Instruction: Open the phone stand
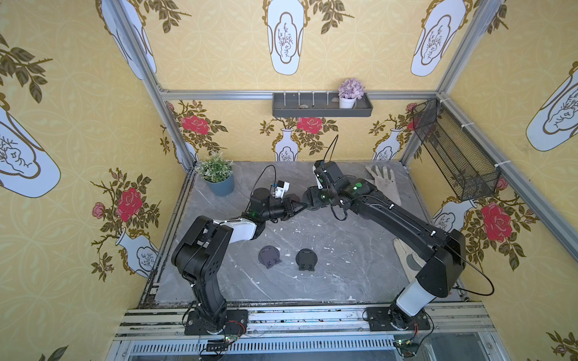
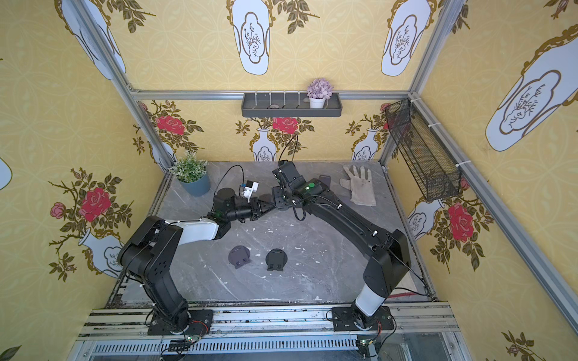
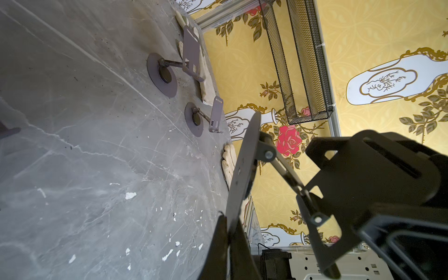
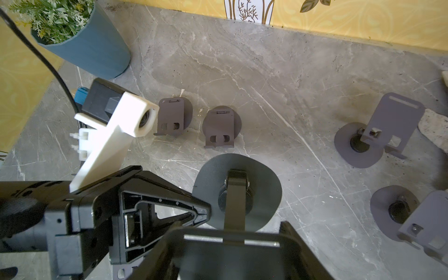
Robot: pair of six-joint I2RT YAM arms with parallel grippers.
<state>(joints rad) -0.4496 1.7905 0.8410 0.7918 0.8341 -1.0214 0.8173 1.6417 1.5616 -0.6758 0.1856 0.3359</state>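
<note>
Dark grey metal phone stand (image 4: 261, 189) held in the air over the grey marble table (image 1: 344, 250), rear centre.
Left gripper (image 4: 202, 214) clenched on the rim of its round base disc. Right gripper (image 1: 309, 200) flanks the plate, clamped on it. In both top views the grippers mostly cover the stand. Both wrist views show its hinged arm swung out from the disc; the right wrist view shows the disc face.

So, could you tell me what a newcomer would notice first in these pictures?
Mid-table, the two arms meet on a phone stand held off the table: the left gripper pinches its round base, the right gripper clasps its plate. Two folded stands lie near the front; two opened stands wait at the back right by a glove.
</note>
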